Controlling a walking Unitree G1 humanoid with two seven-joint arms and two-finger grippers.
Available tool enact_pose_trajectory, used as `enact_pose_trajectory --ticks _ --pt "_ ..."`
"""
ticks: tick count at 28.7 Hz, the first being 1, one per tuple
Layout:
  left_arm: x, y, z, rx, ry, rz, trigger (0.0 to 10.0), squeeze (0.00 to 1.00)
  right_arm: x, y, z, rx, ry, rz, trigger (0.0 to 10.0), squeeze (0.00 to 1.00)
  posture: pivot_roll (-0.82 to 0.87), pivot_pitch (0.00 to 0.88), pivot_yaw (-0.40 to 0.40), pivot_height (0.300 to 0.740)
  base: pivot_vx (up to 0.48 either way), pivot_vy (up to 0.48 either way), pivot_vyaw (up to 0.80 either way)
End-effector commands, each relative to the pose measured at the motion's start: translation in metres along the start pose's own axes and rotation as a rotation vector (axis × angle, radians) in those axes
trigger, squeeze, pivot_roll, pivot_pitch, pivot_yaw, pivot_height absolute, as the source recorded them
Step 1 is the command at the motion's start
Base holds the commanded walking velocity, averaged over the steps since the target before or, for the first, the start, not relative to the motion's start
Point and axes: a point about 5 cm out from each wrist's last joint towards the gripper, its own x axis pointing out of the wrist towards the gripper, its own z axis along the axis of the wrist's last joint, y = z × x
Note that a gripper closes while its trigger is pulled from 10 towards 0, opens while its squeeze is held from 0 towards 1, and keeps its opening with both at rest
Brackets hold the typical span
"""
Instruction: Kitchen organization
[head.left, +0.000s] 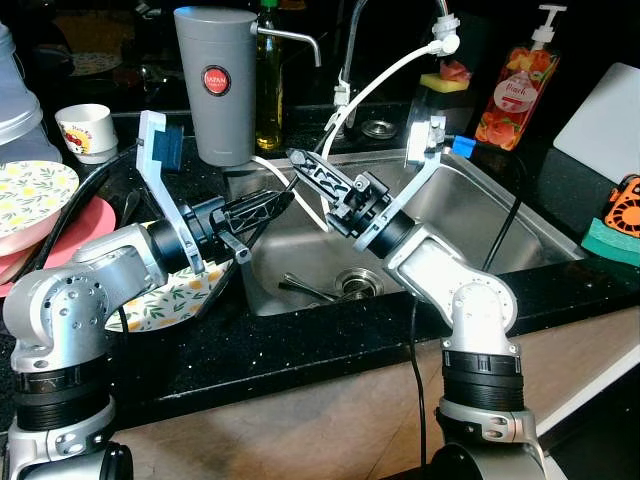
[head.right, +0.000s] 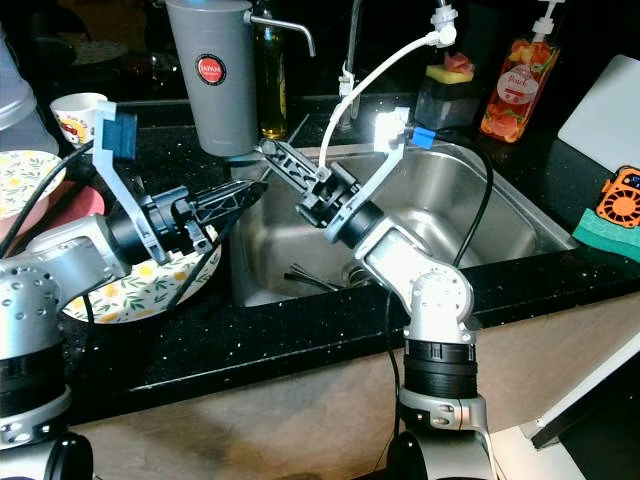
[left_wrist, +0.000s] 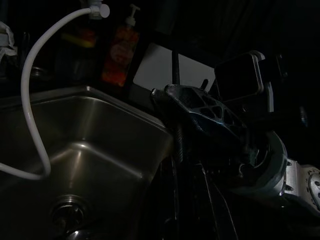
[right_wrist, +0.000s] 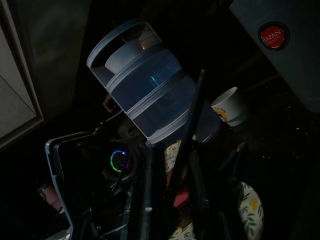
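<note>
Jaws' state unclear on both grippers—left gripper, right gripper—beside grey canister labelled "JAPAN".

Looking along dark end effector fingers at translucent stacked container, white printed cup, floral plate, grey canister with red label; very dim.

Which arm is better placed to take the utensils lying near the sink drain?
Probably right. The right gripper hangs over the sink above the utensils; the left gripper is at the sink's left edge by the floral plate.
</note>
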Motion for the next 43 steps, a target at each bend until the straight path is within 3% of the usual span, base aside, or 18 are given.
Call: enact_pose_trajectory --ticks 1,2,3,4,13,17,18,19,20,21,22,25,28,31,39,41,42,43 --pt "-0.002 0.001 0.0 0.02 0.016 0.021 0.0 0.02 0.001 0.003 0.006 -0.004 -0.019 0.012 0.0 0.0 0.01 0.099 -0.036 0.74 0.0 0.0 0.0" --pt "-0.002 0.001 0.0 0.02 0.016 0.021 0.0 0.02 0.001 0.003 0.006 -0.004 -0.019 0.012 0.0 0.0 0.01 0.099 -0.036 0.74 0.0 0.0 0.0" --pt "-0.002 0.003 0.0 0.018 0.014 0.039 4.8 0.22 0.001 0.003 0.006 -0.003 -0.02 0.01 0.0 0.0 0.01 0.099 -0.036 0.74 0.0 0.0 0.0" --pt "-0.002 0.006 0.001 0.015 0.011 0.061 10.0 0.99 0.001 0.003 0.007 -0.003 -0.022 0.008 0.0 0.0 0.01 0.1 -0.036 0.74 0.0 0.0 0.0" --pt "-0.004 0.018 0.007 0.001 -0.019 0.167 10.0 1.0 0.0 -0.004 0.018 -0.034 -0.051 -0.029 0.0 0.0 0.01 0.102 -0.039 0.74 0.0 0.0 0.0" --pt "-0.011 0.037 0.017 0.118 -0.053 0.363 10.0 1.0 -0.002 -0.011 0.03 -0.105 -0.055 -0.057 0.0 0.0 0.01 0.102 -0.042 0.74 0.0 0.0 0.0" --pt "-0.011 0.037 0.017 0.118 -0.053 0.363 10.0 1.0 -0.002 -0.011 0.03 -0.105 -0.055 -0.057 0.0 0.0 0.01 0.102 -0.042 0.74 0.0 0.0 0.0" --pt "-0.014 0.041 0.022 0.145 -0.084 0.414 10.0 0.09 -0.003 -0.012 0.032 -0.131 -0.053 -0.064 0.0 0.0 0.01 0.102 -0.042 0.74 0.0 0.0 0.0" --pt "-0.017 0.048 0.03 0.15 -0.149 0.49 10.0 0.0 -0.004 -0.014 0.036 -0.189 -0.048 -0.083 0.0 0.0 0.01 0.102 -0.042 0.74 0.0 0.0 0.0" --pt "-0.017 0.048 0.03 0.15 -0.149 0.49 10.0 0.0 -0.004 -0.014 0.036 -0.189 -0.048 -0.083 0.0 0.0 0.01 0.102 -0.042 0.74 0.0 0.0 0.0" --pt "-0.02 0.052 0.038 0.187 -0.193 0.554 10.0 0.0 -0.004 -0.016 0.039 -0.263 -0.036 -0.103 0.0 0.0 0.0 0.102 -0.042 0.74 0.0 0.0 0.0" --pt "-0.028 0.058 0.059 0.275 -0.318 0.694 10.0 0.0 -0.005 -0.021 0.047 -0.337 -0.053 -0.146 0.0 0.0 0.01 0.102 -0.042 0.74 0.0 0.0 0.0" --pt "-0.033 0.062 0.068 0.297 -0.377 0.757 10.0 0.0 -0.004 -0.024 0.048 -0.358 -0.057 -0.158 0.0 0.0 0.01 0.103 -0.042 0.74 0.0 0.0 0.0" --pt "-0.033 0.063 0.068 0.291 -0.384 0.748 10.0 0.0 -0.004 -0.024 0.048 -0.359 -0.059 -0.157 0.0 0.0 0.01 0.103 -0.042 0.74 0.0 0.0 0.0" --pt "-0.023 0.058 0.055 0.273 -0.318 0.667 10.0 0.0 -0.003 -0.027 0.049 -0.343 -0.086 -0.159 0.0 0.0 0.0 0.106 -0.039 0.74 0.0 0.0 0.0" --pt "-0.019 0.059 0.049 0.353 -0.223 0.674 10.0 0.0 -0.004 -0.032 0.048 -0.446 -0.064 -0.203 0.0 0.0 0.0 0.106 -0.039 0.74 0.0 0.0 0.0" --pt "-0.019 0.059 0.049 0.353 -0.223 0.674 10.0 0.0 -0.004 -0.032 0.048 -0.446 -0.064 -0.203 0.0 0.0 0.0 0.106 -0.039 0.74 0.0 0.0 0.0" --pt "-0.011 0.054 0.038 0.421 -0.109 0.634 10.0 0.0 -0.005 -0.039 0.043 -0.616 -0.001 -0.266 0.0 0.0 0.0 0.106 -0.039 0.74 0.0 0.0 0.0"
